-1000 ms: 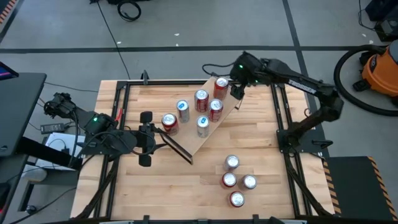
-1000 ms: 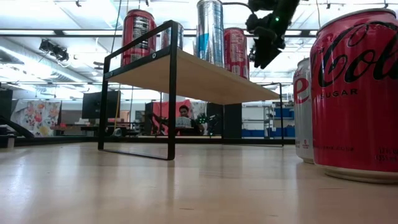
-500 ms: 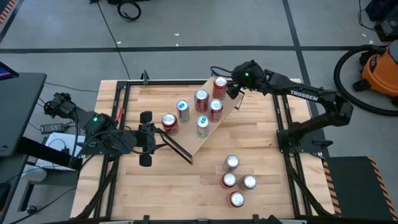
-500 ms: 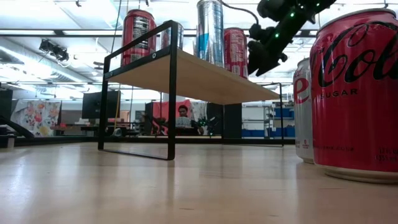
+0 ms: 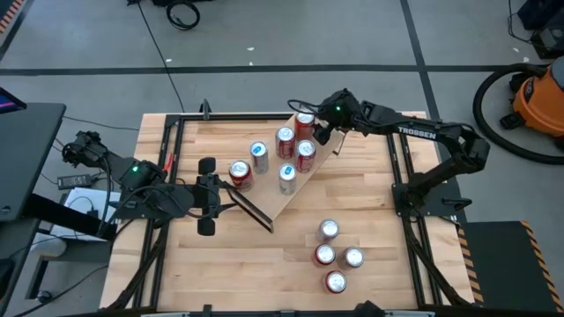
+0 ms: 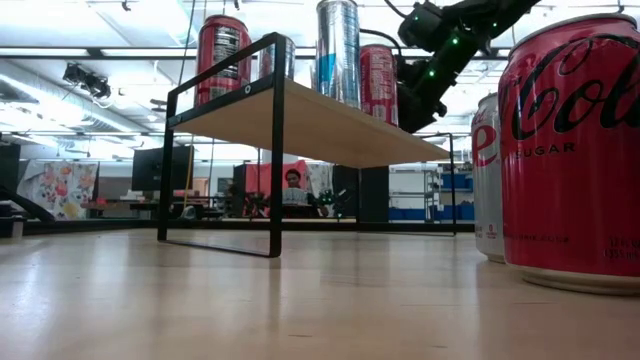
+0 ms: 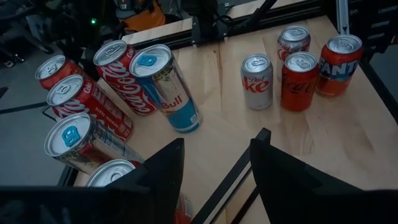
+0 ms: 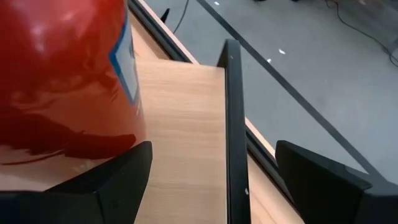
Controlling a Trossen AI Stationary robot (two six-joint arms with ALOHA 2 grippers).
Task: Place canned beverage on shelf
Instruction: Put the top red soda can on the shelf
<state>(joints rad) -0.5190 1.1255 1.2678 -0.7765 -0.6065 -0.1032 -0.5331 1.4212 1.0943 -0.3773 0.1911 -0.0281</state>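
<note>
The shelf (image 5: 282, 204) is a light-wood plank on black end frames, lying slantwise on the table. Several cans stand on it. A red can (image 5: 305, 121) stands at its far end; it also shows in the right wrist view (image 8: 62, 74) and in the low view (image 6: 378, 85). My right gripper (image 5: 319, 132) is open right beside this can, on its right, above the shelf's far end (image 8: 212, 149). The can stands beside one finger, not between the two. My left gripper (image 5: 208, 195) is open and empty at the shelf's near-left end (image 7: 219, 140). My right gripper has one finger (image 8: 106, 180) right under the red can's lower side (image 8: 93, 140) in the right wrist view. I cannot tell whether it touches the can. The can stands upright on the shelf.
Several loose cans stand on the table's near right (image 5: 335, 255); they also show in the left wrist view (image 7: 298, 81). One of them fills the right of the low view (image 6: 570, 150). The shelf's black end frame (image 8: 233, 124) runs between my right gripper's fingers.
My right gripper has gone toward the table's left edge, along the shelf's far end, up to the red can. The red can has moved a little to the left; the other cans on the shelf stand as before.
</note>
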